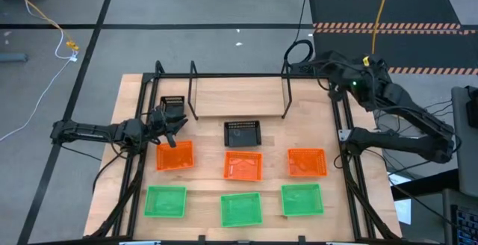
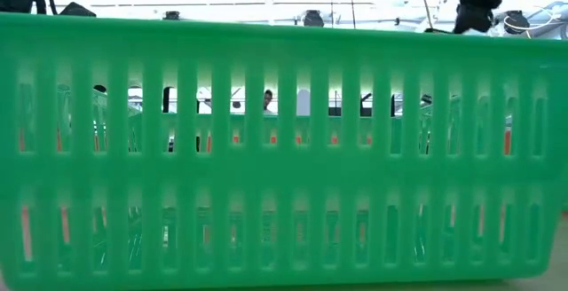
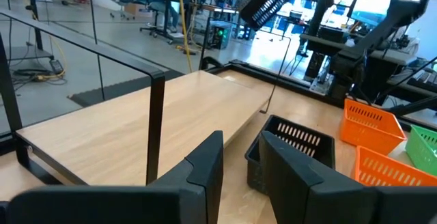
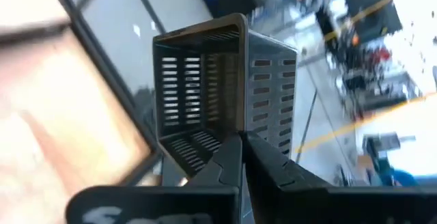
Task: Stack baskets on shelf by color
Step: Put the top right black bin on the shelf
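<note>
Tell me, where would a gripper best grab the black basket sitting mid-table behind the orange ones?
By the rim of one side wall, coming straight down from above. The black basket sits upright with its open top up, so one finger fits inside and one outside the thin wall. The right gripper holds another black basket by its wall likewise. The open left gripper is closest.

Past the parted left pincer (image 3: 239,173), a black basket (image 3: 290,156) is seen on the worktop (image 3: 136,121), orange baskets (image 3: 372,125) beyond.
</note>
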Motion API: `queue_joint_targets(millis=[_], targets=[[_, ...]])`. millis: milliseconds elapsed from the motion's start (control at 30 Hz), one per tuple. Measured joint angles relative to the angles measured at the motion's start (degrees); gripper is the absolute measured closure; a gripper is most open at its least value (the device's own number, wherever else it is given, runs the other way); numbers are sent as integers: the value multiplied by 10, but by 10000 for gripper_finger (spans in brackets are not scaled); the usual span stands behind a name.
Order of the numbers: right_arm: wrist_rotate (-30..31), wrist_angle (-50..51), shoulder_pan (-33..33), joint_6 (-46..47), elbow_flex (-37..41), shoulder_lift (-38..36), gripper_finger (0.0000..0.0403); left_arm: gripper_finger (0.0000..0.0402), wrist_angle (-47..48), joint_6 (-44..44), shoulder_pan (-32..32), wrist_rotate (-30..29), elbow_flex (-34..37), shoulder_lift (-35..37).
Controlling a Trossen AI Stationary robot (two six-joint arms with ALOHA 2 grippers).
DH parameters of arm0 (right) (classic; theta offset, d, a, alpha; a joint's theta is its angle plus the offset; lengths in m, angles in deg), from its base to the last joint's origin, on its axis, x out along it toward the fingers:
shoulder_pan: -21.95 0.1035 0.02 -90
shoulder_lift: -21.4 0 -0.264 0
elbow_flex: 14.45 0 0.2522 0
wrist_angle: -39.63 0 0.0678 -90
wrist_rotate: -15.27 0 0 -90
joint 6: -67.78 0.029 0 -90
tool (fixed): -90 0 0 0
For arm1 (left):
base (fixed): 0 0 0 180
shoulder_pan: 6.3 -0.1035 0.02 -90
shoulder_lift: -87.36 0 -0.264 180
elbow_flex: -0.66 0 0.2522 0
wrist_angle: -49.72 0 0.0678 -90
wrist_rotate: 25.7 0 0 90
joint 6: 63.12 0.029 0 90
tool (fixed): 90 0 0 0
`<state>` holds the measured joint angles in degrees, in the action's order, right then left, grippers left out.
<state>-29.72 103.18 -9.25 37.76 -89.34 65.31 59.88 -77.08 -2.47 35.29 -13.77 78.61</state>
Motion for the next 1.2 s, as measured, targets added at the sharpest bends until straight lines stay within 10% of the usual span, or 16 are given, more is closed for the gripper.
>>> queue_joint_targets(millis=[767,1200], targets=[[-10,-273,242,-175,-30,95,402,304,0,-12,0,-7,0,-2],[-282,-127,260,-24,-216,248,402,304,-2,-28,0,-16,0,-39]])
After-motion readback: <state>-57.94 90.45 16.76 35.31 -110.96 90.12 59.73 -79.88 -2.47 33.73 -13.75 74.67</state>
